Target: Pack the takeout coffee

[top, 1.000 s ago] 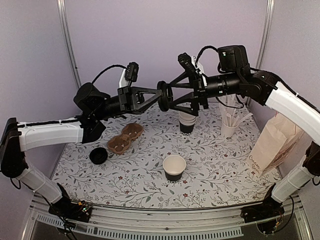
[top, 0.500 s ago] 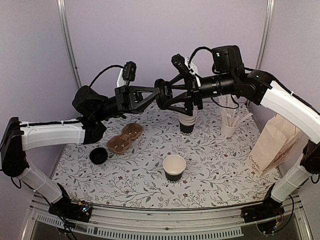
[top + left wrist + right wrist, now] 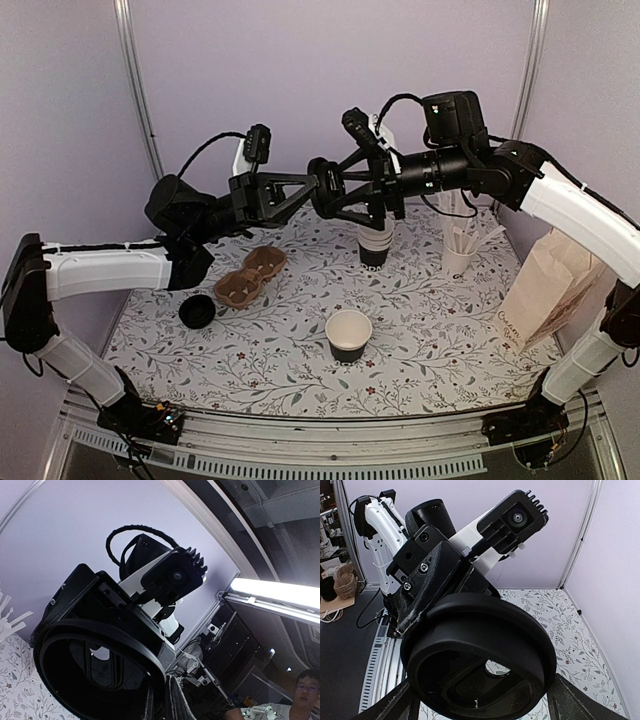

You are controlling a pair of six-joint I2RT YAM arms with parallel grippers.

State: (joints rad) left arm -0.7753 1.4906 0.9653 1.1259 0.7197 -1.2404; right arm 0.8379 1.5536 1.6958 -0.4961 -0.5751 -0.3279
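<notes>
Black fingers of the left gripper [image 3: 316, 187] clamp the rim of a round black plastic lid [image 3: 480, 645] in mid-air. The right gripper [image 3: 338, 191] straddles it, fingers wide, contact unclear. The lidless white-and-black paper cup [image 3: 348, 335] stands upright on the floral table [image 3: 450, 340].

Left arm [image 3: 100, 272] and right arm [image 3: 580, 215]: the long links are clad in white shells, and the joints and elbows are housed in black. A black cable [image 3: 205, 142] is looped above each wrist and is run along the top of the left arm's white link.

Left gripper [image 3: 316, 188] and right gripper [image 3: 336, 190]: matte black, with fingers built as open triangular struts.

A black finned wrist camera [image 3: 512, 522] is carried on a white bracket. Silver screws [image 3: 423, 568] are noted in the black gripper body.
</notes>
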